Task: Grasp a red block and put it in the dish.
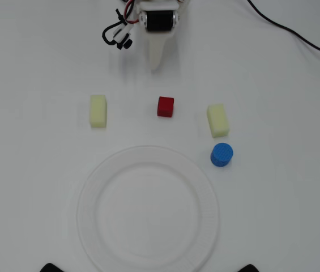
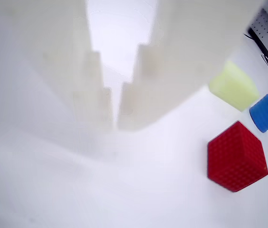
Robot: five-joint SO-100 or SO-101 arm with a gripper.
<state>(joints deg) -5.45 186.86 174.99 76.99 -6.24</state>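
Looming blurred across the wrist view, the gripper [image 2: 115, 121] is showing its jaws nearly together with only a thin slit between — clenched on nothing. Overhead, a yellow block [image 1: 98, 110] is lying toward the table's [image 1: 29, 85] left edge, the red block [image 1: 165, 106] is sitting mid-table just beyond the dish [image 1: 92, 226], then another yellow block [image 1: 217, 120] and a blue cylinder [image 1: 221, 154]. Approach appears to be the step in hand — next, the jaws likely need spreading and centring over the cube.
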